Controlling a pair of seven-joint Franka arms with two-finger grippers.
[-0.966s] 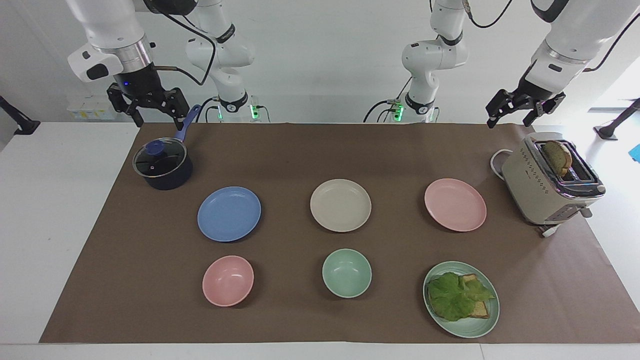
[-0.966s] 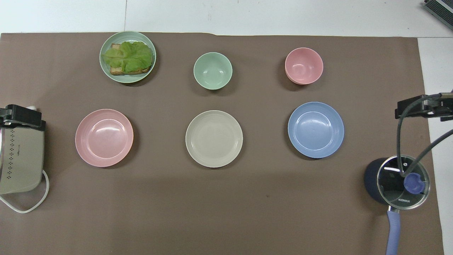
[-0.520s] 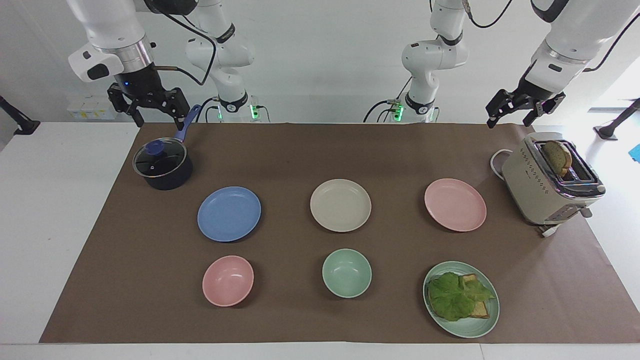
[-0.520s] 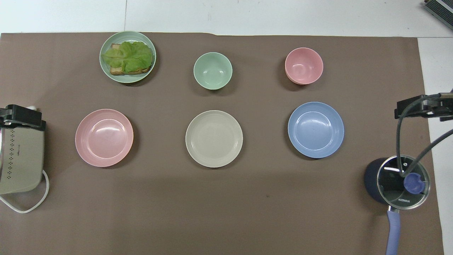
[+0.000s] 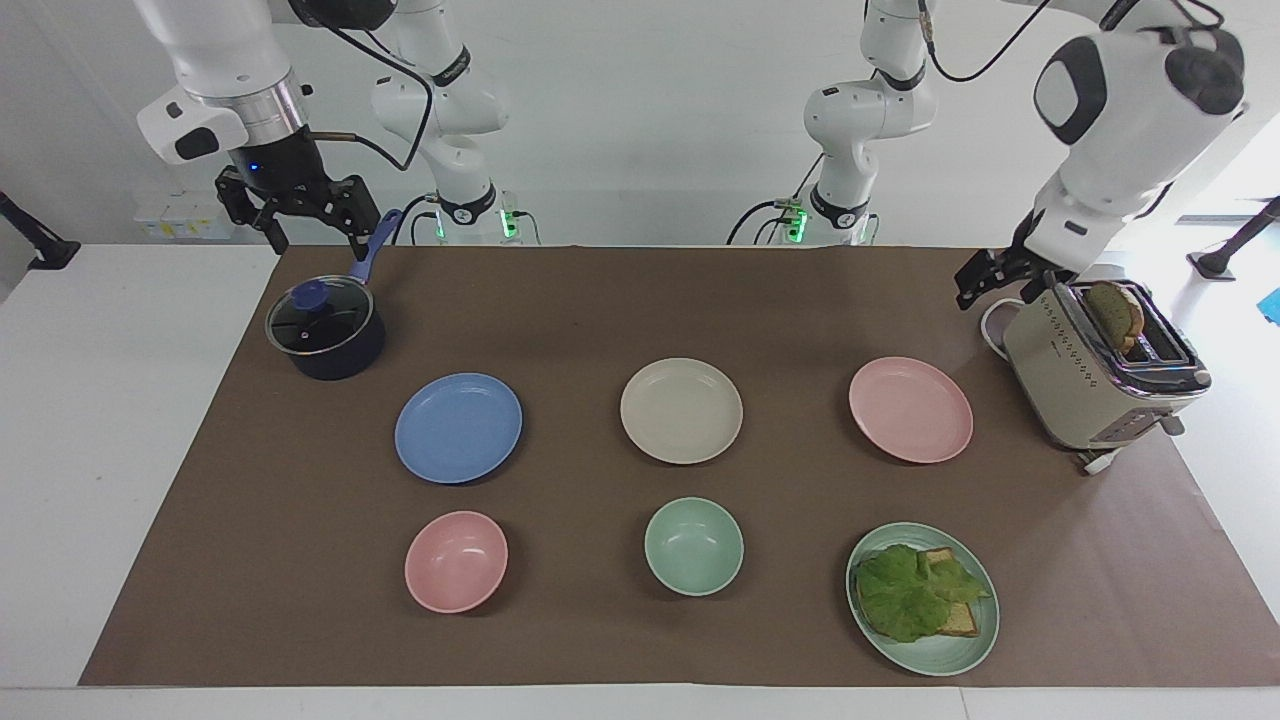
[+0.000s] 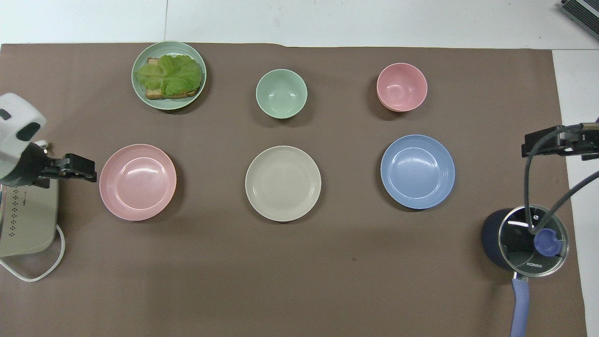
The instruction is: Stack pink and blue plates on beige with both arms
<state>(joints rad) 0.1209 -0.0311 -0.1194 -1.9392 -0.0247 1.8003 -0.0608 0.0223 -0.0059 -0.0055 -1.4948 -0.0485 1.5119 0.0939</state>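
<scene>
Since the earlier frames, we see the left claw [image 5: 1005, 275] has dropped from above the toaster [image 5: 1100, 365] to hang lower beside it, over the brown mat [image 5: 600, 300], near the pink plate [image 5: 910, 409]; its fingers stand spread and empty. Right claw [image 5: 295, 215] has not shifted: it hovers high up near the lidded saucepan [image 5: 325, 330], fingers spread, holding nothing. We note the three plates unmoved in one row on the worktop: blue plate [image 5: 458, 427] toward the right arm's end, beige plate [image 5: 681, 410] in the middle, pink toward the left arm's end, each well apart. Farther from the robots lie a pink bowl [image 5: 456, 560], a green bowl [image 5: 693, 546] and a green plate [image 5: 922, 598] with lettuce and toast.
</scene>
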